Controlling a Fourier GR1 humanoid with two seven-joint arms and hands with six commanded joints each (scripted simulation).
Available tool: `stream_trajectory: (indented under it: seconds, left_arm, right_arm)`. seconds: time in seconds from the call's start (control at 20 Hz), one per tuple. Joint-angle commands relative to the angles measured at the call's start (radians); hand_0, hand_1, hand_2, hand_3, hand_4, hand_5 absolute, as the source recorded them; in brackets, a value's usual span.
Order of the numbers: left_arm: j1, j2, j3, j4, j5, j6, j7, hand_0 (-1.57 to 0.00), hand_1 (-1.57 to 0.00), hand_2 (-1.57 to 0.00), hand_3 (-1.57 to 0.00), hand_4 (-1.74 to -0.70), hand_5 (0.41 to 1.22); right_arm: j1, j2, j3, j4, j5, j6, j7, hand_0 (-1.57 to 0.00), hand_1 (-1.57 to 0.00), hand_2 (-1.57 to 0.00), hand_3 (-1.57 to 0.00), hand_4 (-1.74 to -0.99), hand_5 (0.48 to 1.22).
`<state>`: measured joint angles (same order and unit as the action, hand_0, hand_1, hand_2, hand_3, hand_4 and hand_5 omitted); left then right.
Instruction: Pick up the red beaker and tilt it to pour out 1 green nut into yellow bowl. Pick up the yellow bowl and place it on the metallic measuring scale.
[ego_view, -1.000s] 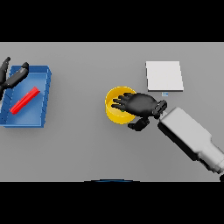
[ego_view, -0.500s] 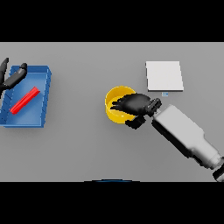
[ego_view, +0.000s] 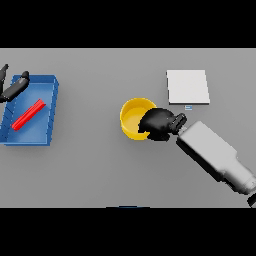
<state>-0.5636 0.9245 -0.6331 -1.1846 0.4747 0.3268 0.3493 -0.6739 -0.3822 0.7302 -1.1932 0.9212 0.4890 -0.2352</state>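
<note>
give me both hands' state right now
Left hand: open, holding nothing, at the blue tray's far left corner.
Right hand: shut on the yellow bowl rim.

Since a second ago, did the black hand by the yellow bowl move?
Yes. The right hand curled and pulled back toward the yellow bowl's right rim, nearer the scale.

right hand (ego_view: 159, 124) drawn back, curled on yellow bowl (ego_view: 132, 116) rim

We find even, diffuse light over the grey table (ego_view: 100, 165), with no clear source. Shadows are faint, no glare shows, and edges appear undistorted.
</note>
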Motion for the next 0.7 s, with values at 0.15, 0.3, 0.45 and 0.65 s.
stream_trajectory:
  seconds: [0.15,0.3,0.45,0.65]
  left_arm:
    - [0.008,-0.006,-0.003,0.008,0.002,-0.008,-0.008,0.00,0.00,0.00,0.00,-0.72,0.695]
    - [0.005,0.001,0.001,-0.004,0.008,-0.009,-0.001,0.00,0.00,0.00,0.00,-0.72,0.695]
    - [-0.003,-0.008,-0.004,0.014,0.004,-0.010,0.014,0.00,0.00,0.00,0.00,-0.72,0.694]
    - [-0.007,-0.019,-0.013,0.017,-0.008,-0.002,0.022,0.00,0.00,0.00,0.00,-0.72,0.688]
  right_arm:
    - [0.000,0.009,-0.014,0.003,-0.008,-0.021,0.014,-1.50,-1.50,-1.31,-1.25,-1.714,1.202]
    - [-0.004,-0.003,-0.040,-0.008,-0.032,-0.012,0.010,-1.53,-1.53,-1.33,-1.32,-1.727,1.211]
    - [-0.008,-0.022,-0.080,-0.055,-0.065,0.030,0.036,-1.55,-1.55,-1.34,-1.32,-1.734,1.216]
    - [-0.013,-0.074,-0.130,-0.142,-0.094,0.071,0.060,-1.56,-1.56,-1.43,-1.21,-1.738,1.219]
